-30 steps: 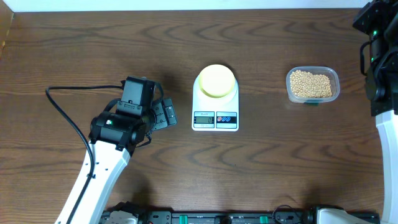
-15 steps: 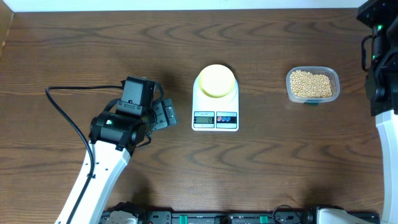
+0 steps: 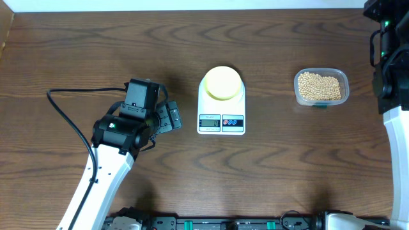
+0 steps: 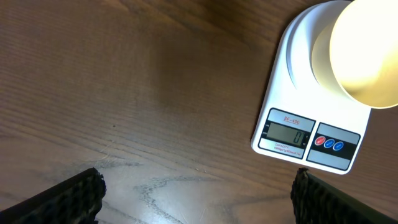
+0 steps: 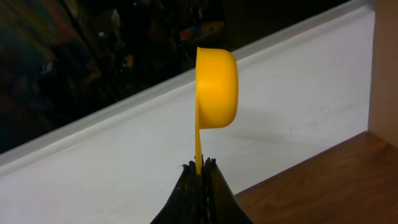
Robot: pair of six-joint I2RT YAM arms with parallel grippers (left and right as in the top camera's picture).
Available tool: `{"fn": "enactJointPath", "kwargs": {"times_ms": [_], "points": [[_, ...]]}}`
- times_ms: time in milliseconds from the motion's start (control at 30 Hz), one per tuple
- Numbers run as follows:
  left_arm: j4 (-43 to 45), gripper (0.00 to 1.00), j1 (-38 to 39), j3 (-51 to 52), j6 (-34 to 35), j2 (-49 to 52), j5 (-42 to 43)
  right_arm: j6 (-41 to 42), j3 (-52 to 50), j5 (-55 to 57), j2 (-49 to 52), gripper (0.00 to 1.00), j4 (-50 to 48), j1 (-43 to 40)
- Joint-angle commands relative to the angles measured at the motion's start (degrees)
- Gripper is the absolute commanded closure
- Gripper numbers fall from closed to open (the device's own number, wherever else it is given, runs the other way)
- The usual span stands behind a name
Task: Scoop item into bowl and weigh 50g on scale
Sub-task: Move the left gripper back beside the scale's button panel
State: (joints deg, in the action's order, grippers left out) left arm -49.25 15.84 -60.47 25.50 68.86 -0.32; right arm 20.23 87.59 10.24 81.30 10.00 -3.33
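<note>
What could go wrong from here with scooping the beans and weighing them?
The right tool pinches the scoop only at the tip of its thin handle, so it may twist or slip when dug into the beans. Nothing holds the tub, so it may slide. The open left tool sits close beside the scale; a bump could upset the reading.

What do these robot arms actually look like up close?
The left arm and right arm each have a white shell and chunky black joint housings with a tiny green light. A thin black cable loops out beside the left arm. The left fingers are black and bumpy; the right fingers are black too.
</note>
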Motion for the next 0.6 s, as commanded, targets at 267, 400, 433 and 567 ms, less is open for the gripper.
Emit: {"fn": "enactJointPath", "kwargs": {"times_ms": [267,400,433,567], "points": [[-0.20,0.02,-0.28,-0.02,-0.33,0.15,-0.33,-2.71,0.79,-5.33,0.72,0.99,-0.59,-0.33],[-0.20,0.02,-0.28,-0.02,-0.33,0.15,-0.33,-2.71,0.79,-10.93,0.92,0.99,-2.01,-0.33],[-0.20,0.02,-0.28,-0.02,-0.33,0.15,-0.33,-2.71,0.79,-11.10,0.96,0.99,-2.19,-0.33],[-0.20,0.02,-0.28,-0.02,-0.33,0.15,-0.33,-2.73,0.79,-11.08,1.11,0.99,-2.89,-0.33]]}}
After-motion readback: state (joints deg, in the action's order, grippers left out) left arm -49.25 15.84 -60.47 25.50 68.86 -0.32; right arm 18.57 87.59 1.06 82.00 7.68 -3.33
